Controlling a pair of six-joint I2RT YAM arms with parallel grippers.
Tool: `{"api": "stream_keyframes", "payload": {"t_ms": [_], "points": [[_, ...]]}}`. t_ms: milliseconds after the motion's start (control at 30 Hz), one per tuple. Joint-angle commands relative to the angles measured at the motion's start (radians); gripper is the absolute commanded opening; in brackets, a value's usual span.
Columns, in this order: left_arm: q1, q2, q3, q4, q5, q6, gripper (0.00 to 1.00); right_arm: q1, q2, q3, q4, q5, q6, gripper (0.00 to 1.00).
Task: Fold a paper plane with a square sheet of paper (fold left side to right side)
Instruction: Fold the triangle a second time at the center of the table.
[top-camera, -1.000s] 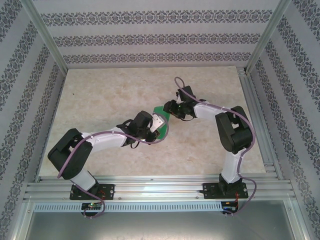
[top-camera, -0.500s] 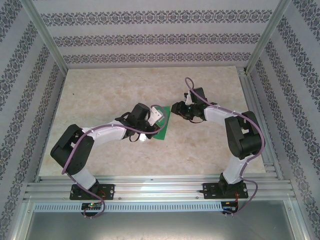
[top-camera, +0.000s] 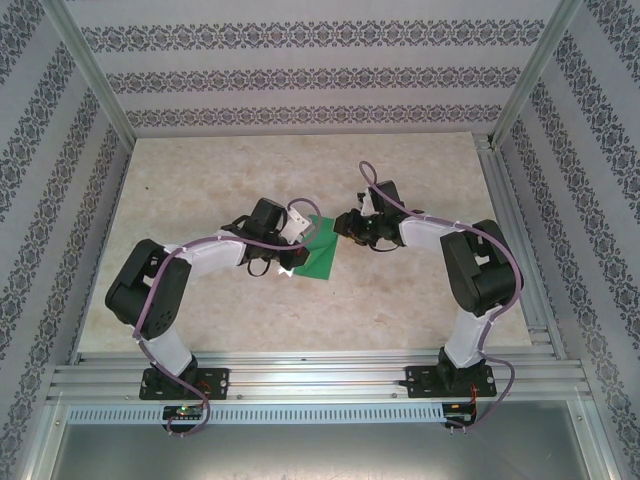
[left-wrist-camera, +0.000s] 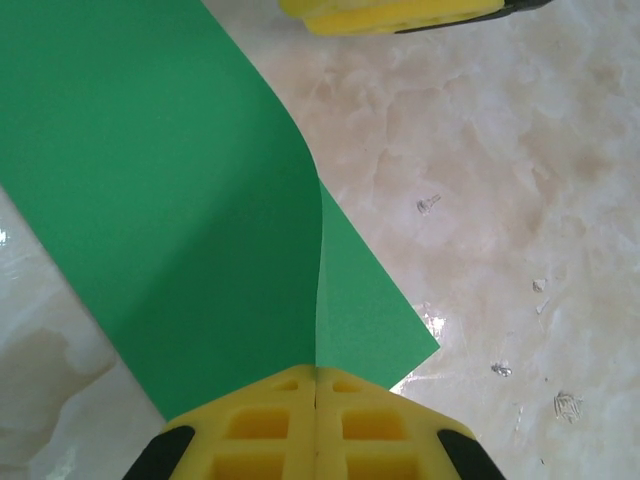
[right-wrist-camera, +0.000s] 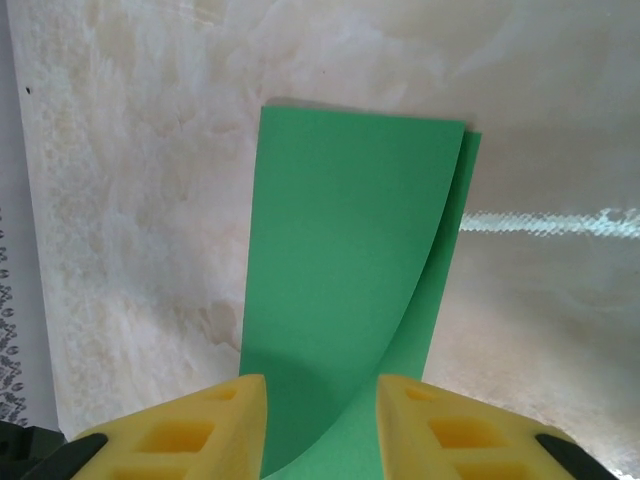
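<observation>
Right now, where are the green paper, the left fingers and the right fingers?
green paper (left-wrist-camera: 180, 200), left wrist view, curled upper layer.
left fingers (left-wrist-camera: 260, 430), left wrist view, two yellow fingers.
right fingers (right-wrist-camera: 200, 430), right wrist view, two yellow fingers.

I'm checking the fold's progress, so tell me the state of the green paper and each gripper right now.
square sheet of paper: folded over loosely, top layer bowed, not creased flat.
left gripper: shut, pinching the sheet's edge.
right gripper: open, fingers straddling the sheet's end.
</observation>
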Motion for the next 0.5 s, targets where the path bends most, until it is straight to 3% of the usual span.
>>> {"api": "stream_keyframes", "payload": {"t_ms": [0,467], "points": [[0.023,0.021,0.037,-0.021,0.043,0.018,0.0,0.018,0.016,0.018,0.032,-0.013,0.006,0.33],[0.064,0.101,0.093,-0.056,0.051,0.05,0.01,0.082,0.013,-0.006,0.018,0.018,0.019,0.3]]}}
